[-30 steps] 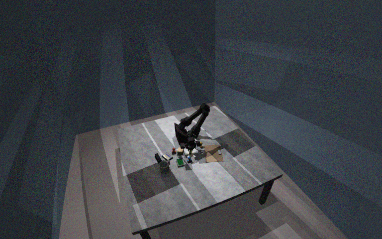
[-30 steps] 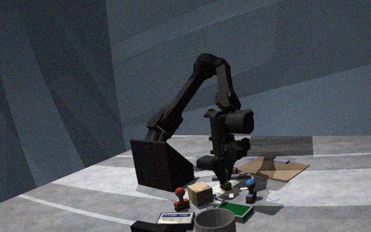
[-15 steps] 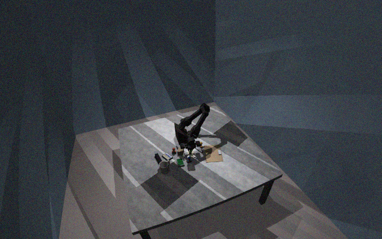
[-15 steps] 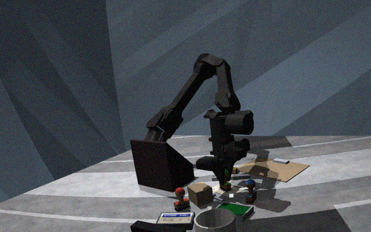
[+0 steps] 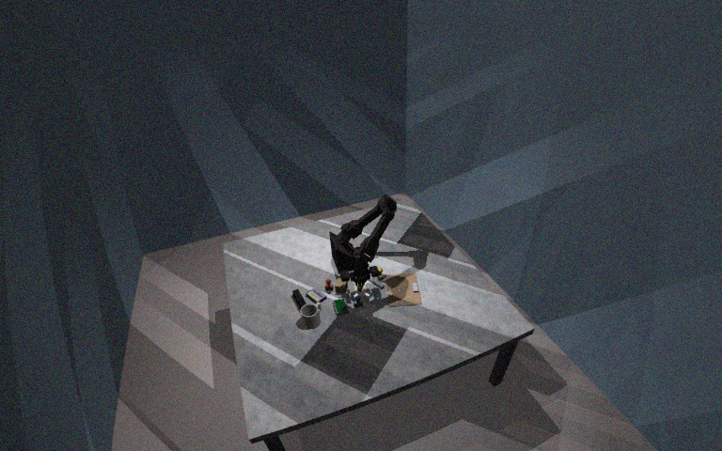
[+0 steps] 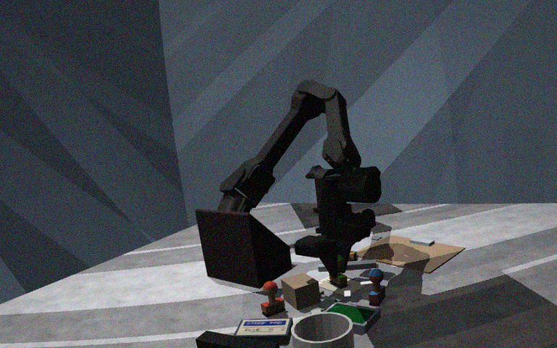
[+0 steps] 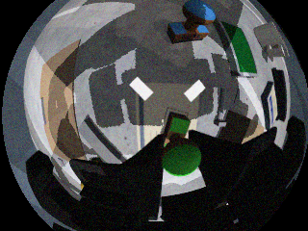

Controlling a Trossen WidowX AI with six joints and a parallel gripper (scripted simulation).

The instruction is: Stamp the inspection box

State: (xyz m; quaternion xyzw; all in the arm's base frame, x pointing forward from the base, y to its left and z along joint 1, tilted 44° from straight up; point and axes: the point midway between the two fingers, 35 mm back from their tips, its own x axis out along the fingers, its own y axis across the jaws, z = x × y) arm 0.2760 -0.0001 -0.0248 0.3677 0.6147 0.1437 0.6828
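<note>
The gripper (image 6: 339, 262) is clamped on the round green knob of the wooden-based PASS stamp (image 6: 339, 278), which stands upright on the pale flat card (image 6: 328, 283) beside a tan cardboard box (image 6: 300, 290); the dark fingers hide its stem, and any print is indiscernible.

In the exterior view, the stamp (image 6: 339, 278) in my gripper (image 6: 337, 262) stands on the card (image 6: 329, 283), with the box (image 6: 300, 290) to its left, a second stamp (image 6: 376, 286) to its right, the ink pad (image 6: 352, 313) in front and the cardboard sheet (image 6: 410, 253) behind right.
</note>
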